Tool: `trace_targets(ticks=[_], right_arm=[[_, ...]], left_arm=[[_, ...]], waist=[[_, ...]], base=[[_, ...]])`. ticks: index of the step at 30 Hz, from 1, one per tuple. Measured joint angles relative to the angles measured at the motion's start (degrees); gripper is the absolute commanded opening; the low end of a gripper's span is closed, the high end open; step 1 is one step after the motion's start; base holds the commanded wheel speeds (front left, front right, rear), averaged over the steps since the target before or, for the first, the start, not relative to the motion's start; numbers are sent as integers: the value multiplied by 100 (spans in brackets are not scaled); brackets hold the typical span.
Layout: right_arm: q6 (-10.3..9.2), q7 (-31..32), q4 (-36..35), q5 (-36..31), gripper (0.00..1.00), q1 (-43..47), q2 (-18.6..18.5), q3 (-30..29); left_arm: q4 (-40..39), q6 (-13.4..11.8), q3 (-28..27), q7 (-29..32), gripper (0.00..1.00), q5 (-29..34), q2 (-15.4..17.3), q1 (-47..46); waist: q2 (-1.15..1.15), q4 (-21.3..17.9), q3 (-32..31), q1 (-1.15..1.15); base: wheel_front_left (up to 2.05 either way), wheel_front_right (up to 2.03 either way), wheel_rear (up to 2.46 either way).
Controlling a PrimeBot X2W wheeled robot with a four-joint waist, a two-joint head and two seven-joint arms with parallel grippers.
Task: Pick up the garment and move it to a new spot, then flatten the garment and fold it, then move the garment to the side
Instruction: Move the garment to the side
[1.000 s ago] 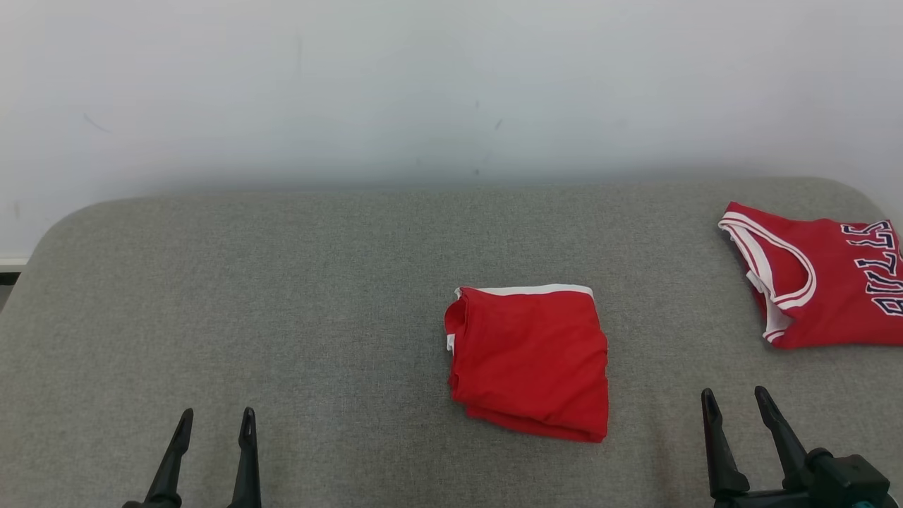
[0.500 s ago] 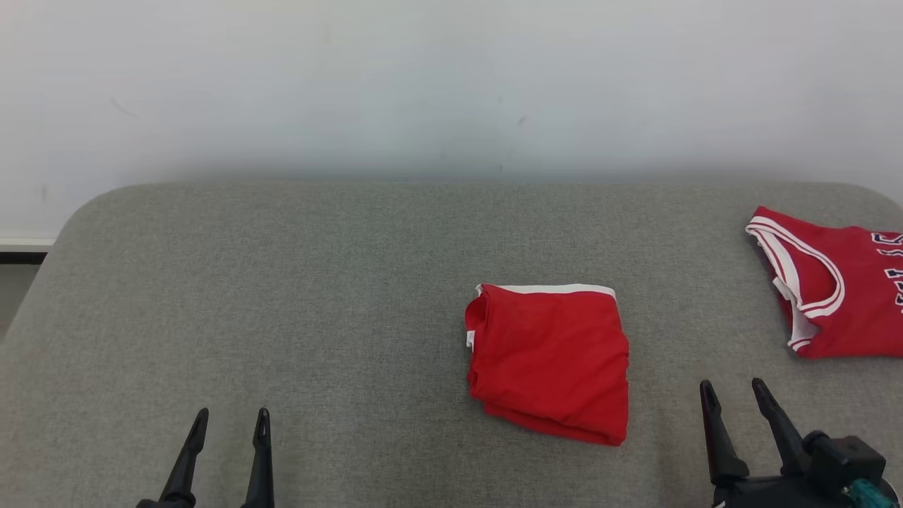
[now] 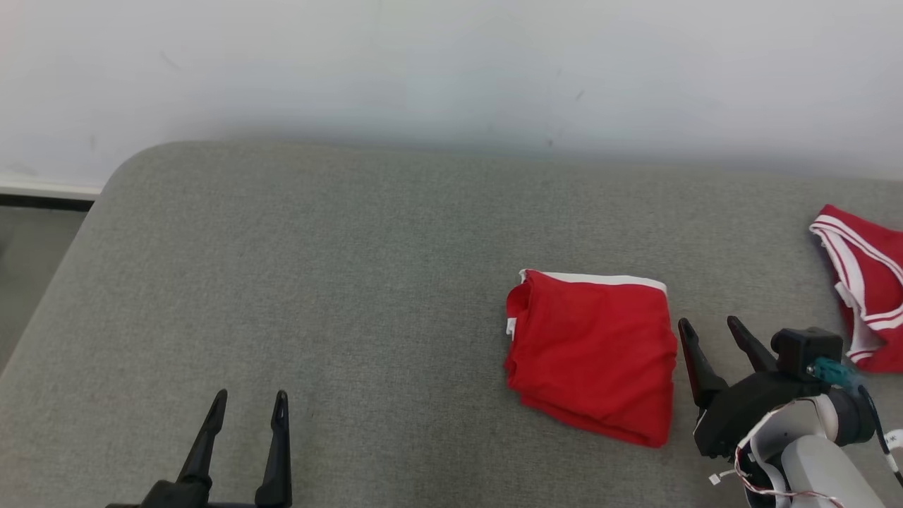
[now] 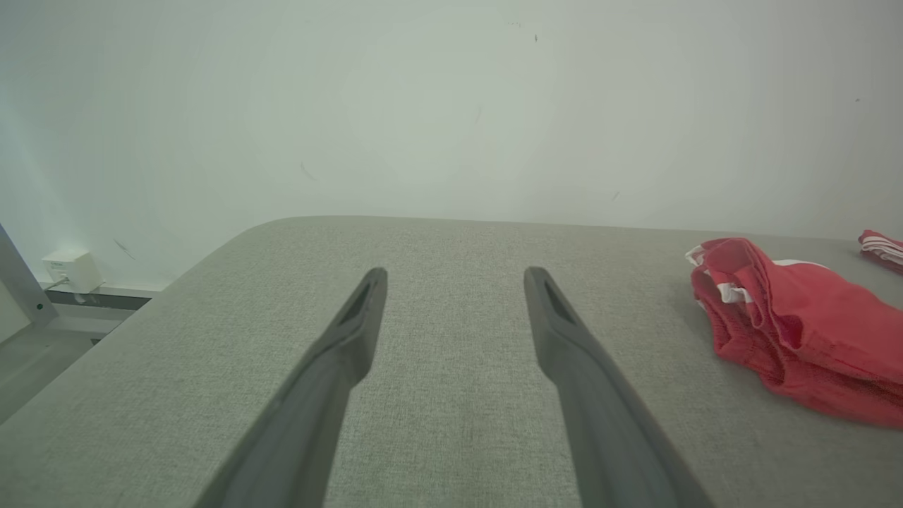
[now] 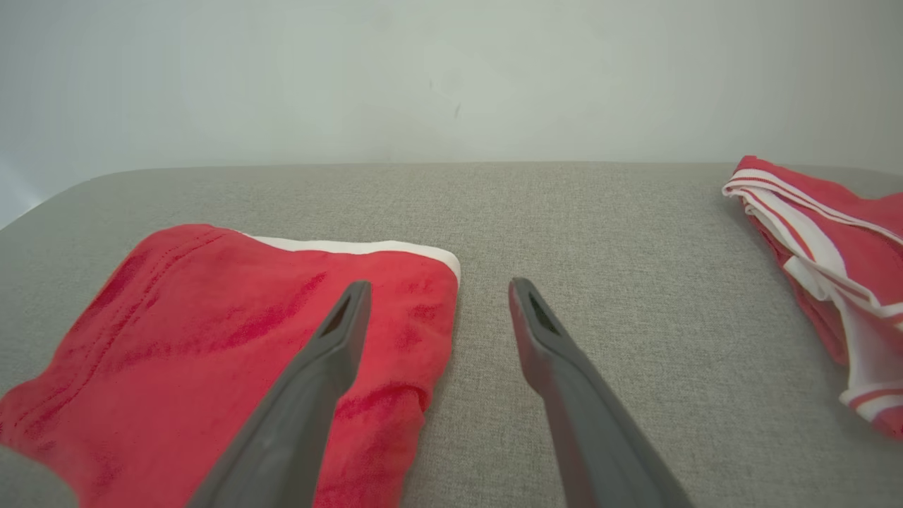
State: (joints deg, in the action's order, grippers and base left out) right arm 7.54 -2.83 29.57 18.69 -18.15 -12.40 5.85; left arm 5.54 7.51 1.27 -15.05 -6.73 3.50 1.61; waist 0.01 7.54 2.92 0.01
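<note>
Closing in with jaws wide and empty, the right gripper (image 3: 708, 323) has come just beside the folded red garment (image 3: 592, 353), now lying off its left finger, which suggests the final sideways move is next; the left gripper (image 3: 251, 395) idles open and empty, well apart.

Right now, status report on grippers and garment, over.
Left gripper open, empty. Right gripper open, empty, by right edge of folded red garment. Red jersey farther right, apart.
</note>
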Motion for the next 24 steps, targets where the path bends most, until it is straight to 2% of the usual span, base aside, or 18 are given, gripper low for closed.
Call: trace_targets(ticks=[5, 13, 22, 23, 24], right_arm=[[0, 345, 699, -13, 100, -353, 15, 35], [0, 423, 1544, 31, 100, -772, 204, 112], [-2, 657, 2126, 265, 98, -1060, 417, 293], [-15, 692, 2139, 322, 49, -1082, 430, 339], [-15, 710, 2148, 363, 15, -1101, 430, 387]], left_arm=[[67, 0, 40, 0, 100, -37, -20, -157], [102, 0, 56, 0, 100, -78, -35, -277], [113, 0, 24, 0, 100, -83, -49, -306], [114, 0, 23, 0, 100, -85, -49, -306], [115, 1, 31, 0, 100, -85, -51, -307]], waist=[[0, 155, 145, 0], [0, 275, 347, 0], [0, 201, 416, -1], [-1, 181, 417, -1], [0, 162, 420, -1]], base=[[0, 0, 0], [0, 0, 0], [0, 0, 0], [0, 0, 0], [0, 0, 0]])
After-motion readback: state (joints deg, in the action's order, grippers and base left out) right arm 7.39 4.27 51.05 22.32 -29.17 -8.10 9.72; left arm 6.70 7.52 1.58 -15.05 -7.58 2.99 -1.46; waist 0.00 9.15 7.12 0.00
